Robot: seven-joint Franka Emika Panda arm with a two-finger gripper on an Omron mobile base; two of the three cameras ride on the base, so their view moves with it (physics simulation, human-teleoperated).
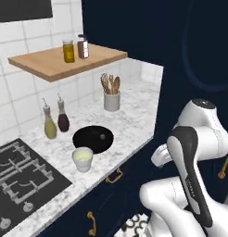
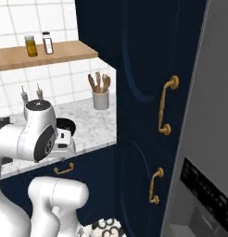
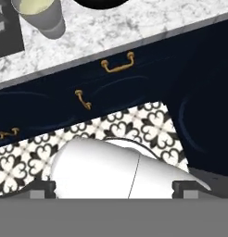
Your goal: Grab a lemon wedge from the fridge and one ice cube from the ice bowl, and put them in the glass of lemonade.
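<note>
The glass of lemonade stands on the marble counter near its front edge, just right of the black stovetop and just in front of one black bowl; from the hand view the glass shows at the upper left, pale yellow liquid inside. Behind the bowl, toward the tiled wall, stand two oil bottles, one with yellow-green contents and one dark. Farther right is one white utensil holder with wooden tools. Two jars sit side by side on the single wooden shelf above.

The fridge fills the right edge of the right base view, grey, with its black dispenser panel low on the door. Left of it are tall navy cabinets with two gold handles, one above the other.

The gripper hangs high over the patterned floor in front of the navy drawers, its two dark fingertips spread wide apart with nothing between them.
</note>
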